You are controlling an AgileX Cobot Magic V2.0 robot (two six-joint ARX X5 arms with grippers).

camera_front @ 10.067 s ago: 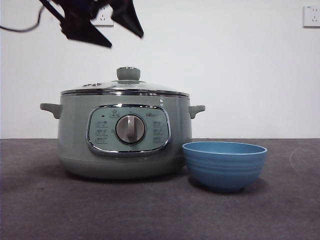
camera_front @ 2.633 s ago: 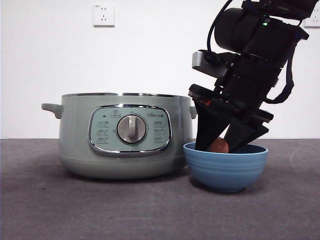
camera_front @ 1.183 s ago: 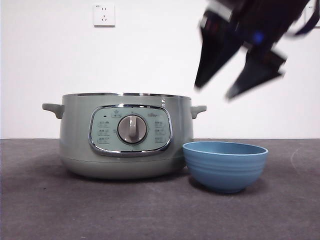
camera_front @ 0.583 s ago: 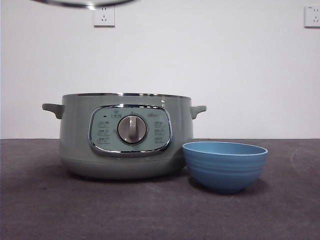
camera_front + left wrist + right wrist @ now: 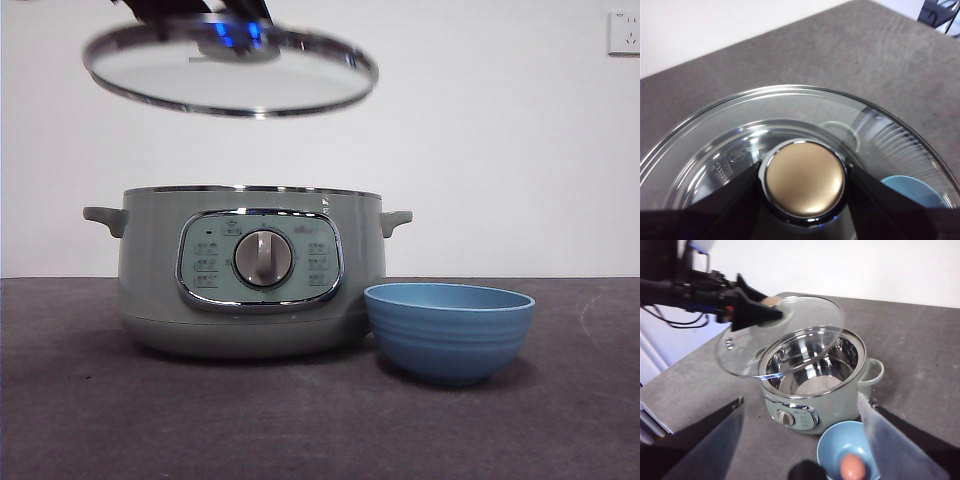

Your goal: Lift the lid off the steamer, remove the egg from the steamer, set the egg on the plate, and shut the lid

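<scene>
My left gripper (image 5: 804, 172) is shut on the round knob (image 5: 804, 179) of the glass lid (image 5: 230, 68). It holds the lid slightly tilted in the air above the open sage-green steamer (image 5: 250, 270). In the right wrist view the lid (image 5: 790, 335) hangs over the steamer (image 5: 837, 399), whose steel inside shows. The brownish egg (image 5: 853, 466) lies in the blue plate (image 5: 832, 452), just right of the steamer. From the front the plate (image 5: 450, 330) hides the egg. My right gripper (image 5: 800, 401) is open, high above the plate and steamer.
The steamer's front panel with its silver dial (image 5: 261, 258) faces the front camera. Dark grey tabletop (image 5: 300, 420) stretches before both vessels. A white wall stands behind, with a socket (image 5: 625, 32) at the upper right.
The right arm rose out of the front view after leaving the egg in the plate. The lid has come down from the top edge to hang over the steamer.
</scene>
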